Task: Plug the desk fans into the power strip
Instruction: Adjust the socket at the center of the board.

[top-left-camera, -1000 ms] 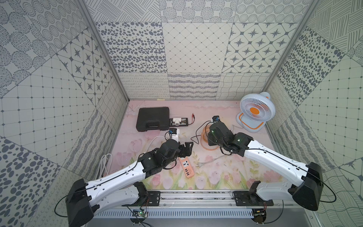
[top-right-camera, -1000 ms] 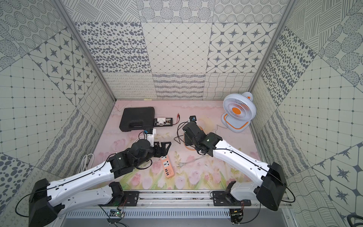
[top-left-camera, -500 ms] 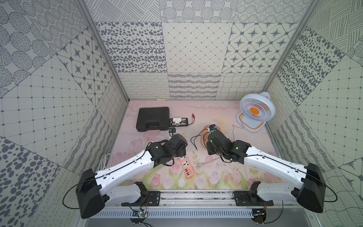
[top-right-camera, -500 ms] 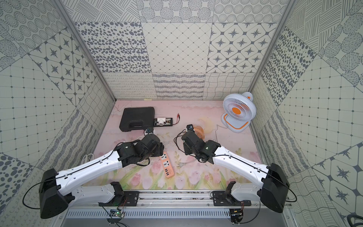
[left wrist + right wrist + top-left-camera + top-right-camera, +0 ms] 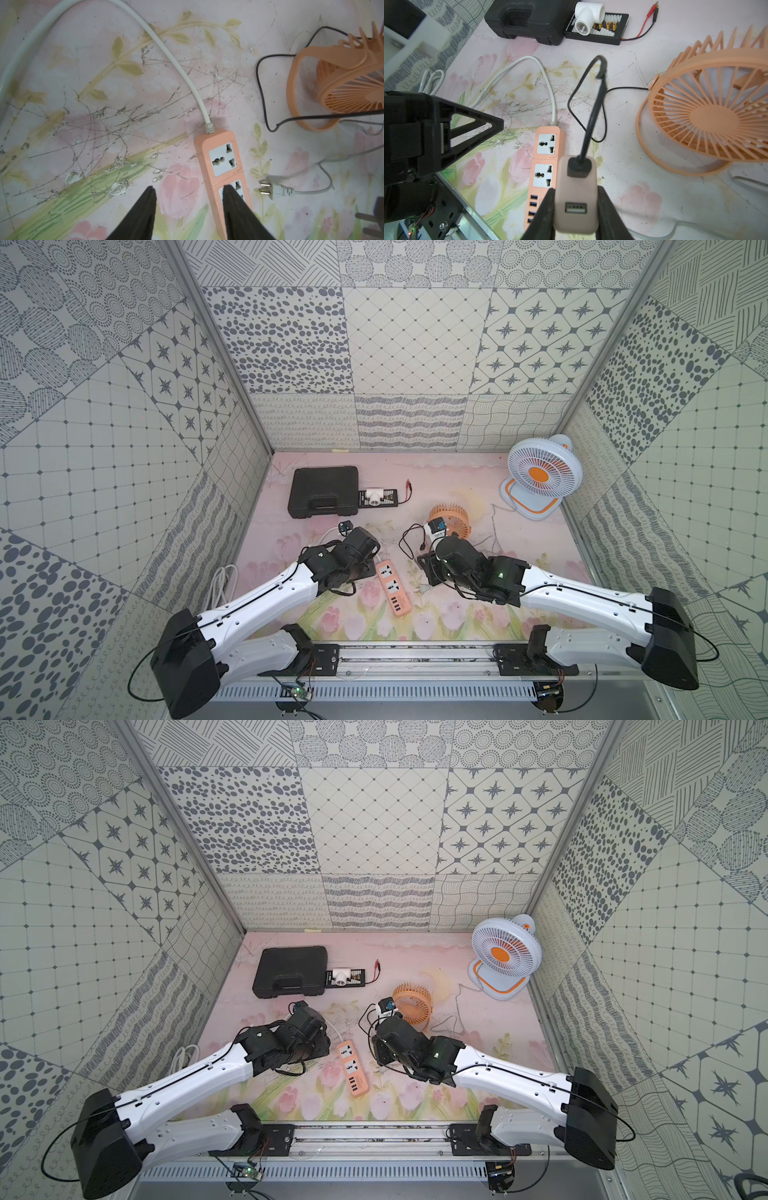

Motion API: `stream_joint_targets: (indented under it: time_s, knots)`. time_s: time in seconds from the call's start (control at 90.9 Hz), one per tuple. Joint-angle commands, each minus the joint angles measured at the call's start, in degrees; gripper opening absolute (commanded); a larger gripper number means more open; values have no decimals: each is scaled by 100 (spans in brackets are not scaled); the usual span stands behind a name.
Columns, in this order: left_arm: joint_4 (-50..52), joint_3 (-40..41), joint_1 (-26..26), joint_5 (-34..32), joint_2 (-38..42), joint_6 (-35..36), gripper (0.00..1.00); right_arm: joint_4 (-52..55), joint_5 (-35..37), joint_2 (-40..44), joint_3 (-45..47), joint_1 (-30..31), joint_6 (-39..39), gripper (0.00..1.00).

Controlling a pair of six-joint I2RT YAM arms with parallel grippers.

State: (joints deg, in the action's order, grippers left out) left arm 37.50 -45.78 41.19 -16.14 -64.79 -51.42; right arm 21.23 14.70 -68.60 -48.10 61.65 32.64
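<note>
Hidden or unclear first:
- Both top views show only the wrist housings; the fingertips sit underneath them.
- Left gripper (image 5: 188,187) reads only in the left wrist view: jaws apart, with only mat (image 5: 104,104) and the strip's edge between them. One finger (image 5: 236,216) covers part of the second socket; touching or above it, can't tell.
- Power strip (image 5: 222,164) is cut off by the frame edge there, USB row out of shot.
- Right gripper (image 5: 576,191) is clamped on a beige USB adapter (image 5: 576,182), held in the air to the right of the strip and hiding part of its edge in the right wrist view. Adapter pins not visible.
- Black cable (image 5: 592,116) is plugged into the adapter and runs to the orange fan (image 5: 714,118), itself cropped by the frame.

Strip location: flat on the mat between the two wrists in both top views, both sockets empty.

Surroundings:
- White cord (image 5: 172,60) leaves the strip's far end and curves to a coil (image 5: 224,585) by the left wall.
- Black case (image 5: 324,491) sits far-left, with a charger board (image 5: 386,498) just beside it carrying a white tee fitting (image 5: 372,498).
- Loose two-pin plug (image 5: 274,190) lies just beside the strip, not touching.
- White fan (image 5: 540,472) stands upright in the far right corner.
</note>
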Motion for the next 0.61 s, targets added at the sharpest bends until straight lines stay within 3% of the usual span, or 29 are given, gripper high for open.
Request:
stream_joint_targets:
  time_s: [0.0, 0.308, 0.594]
  knots:
    - [206, -103, -49, 337, -202, -113, 61, -446, -160, 75, 20, 6, 143, 0]
    - [431, -265, -49, 151, -566, -50, 60, -454, -308, -110, -108, 3, 150, 0]
    - [-374, 589, -148, 259, 601, -5, 52, -755, -1019, -564, -313, -1, 76, 0]
